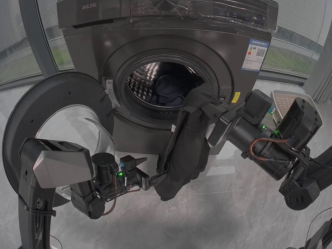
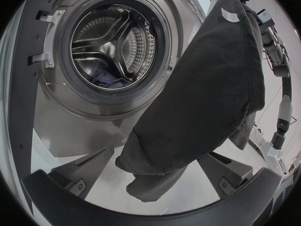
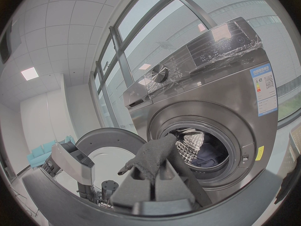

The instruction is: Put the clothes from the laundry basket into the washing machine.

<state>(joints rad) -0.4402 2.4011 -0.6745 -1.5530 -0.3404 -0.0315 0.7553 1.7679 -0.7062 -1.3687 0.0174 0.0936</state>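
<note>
- Your right gripper is pinched tight on the black garment, up at the rim of the washing machine hole.
- The garment hangs down the front of the machine, outside the drum.
- Your left gripper is low, by the garment's bottom end, fingers spread wide.
- A dark blue cloth lies inside the drum.
- The round door stands open on your left.

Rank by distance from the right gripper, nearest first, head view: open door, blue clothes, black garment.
1. Black garment, gripped by the right gripper at the drum's rim.
2. Blue clothes, inside the drum behind it.
3. Open door, swung out to the robot's left.
</note>
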